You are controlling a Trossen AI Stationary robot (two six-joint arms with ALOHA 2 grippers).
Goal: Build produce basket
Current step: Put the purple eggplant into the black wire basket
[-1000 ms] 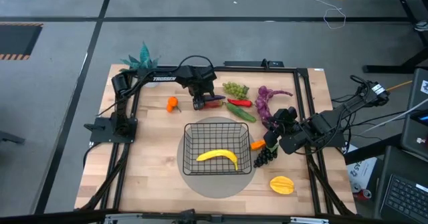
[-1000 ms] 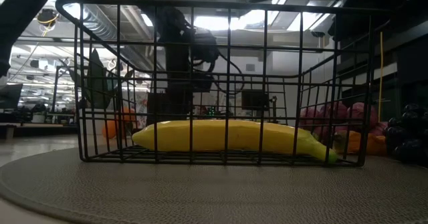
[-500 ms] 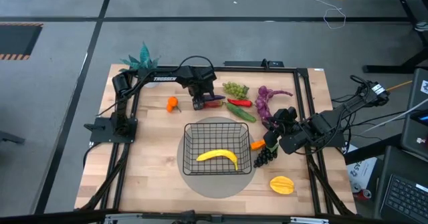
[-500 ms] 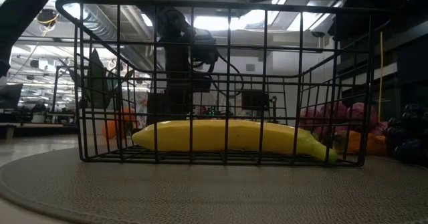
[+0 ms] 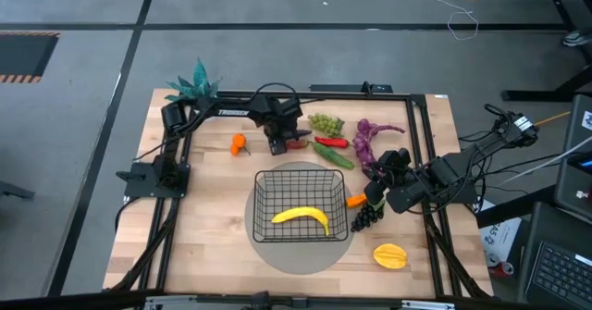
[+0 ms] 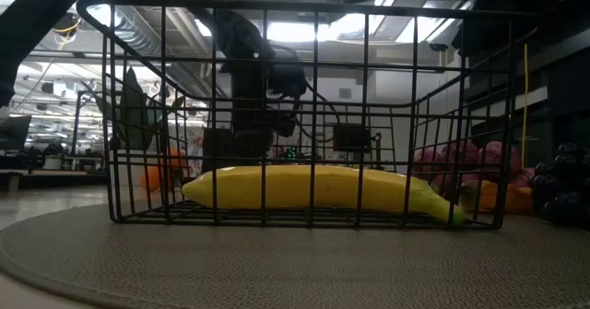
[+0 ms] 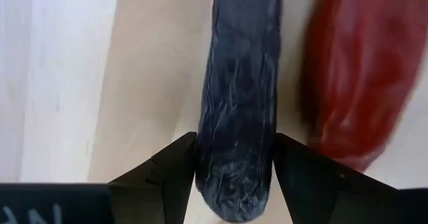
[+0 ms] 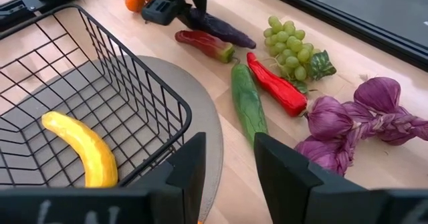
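Observation:
The black wire basket [image 5: 259,176] stands on a round grey mat, and a yellow banana [image 5: 302,217] lies inside on its floor. Beyond the basket, my left gripper [image 5: 277,146] points down, open, over the dark purple eggplant [image 7: 234,83], one finger on either side of its end. A red pepper [image 7: 361,83] lies close beside the eggplant. My right gripper [image 5: 375,192] hangs open with nothing in it to the right of the basket, above the carrot [image 5: 356,200] and the dark grapes [image 5: 365,216]. My left gripper comes from above, pointing steeply down, with its fingers [image 7: 175,174] lying across the eggplant at one end [image 7: 234,184]. The eggplant lies flat on the table. Whether the fingers touch its sides, I cannot tell.
Green grapes [image 8: 291,43], a cucumber [image 8: 249,103], a long red pepper [image 8: 277,87] and a purple bunch [image 8: 361,120] lie at the far right. An orange [image 5: 239,143] sits left of my left gripper, a starfruit [image 5: 390,255] near right, a teal plant [image 5: 194,79] far left.
My left gripper has sunk a little toward the eggplant and tipped slightly, staying open. Nothing on the table has moved.

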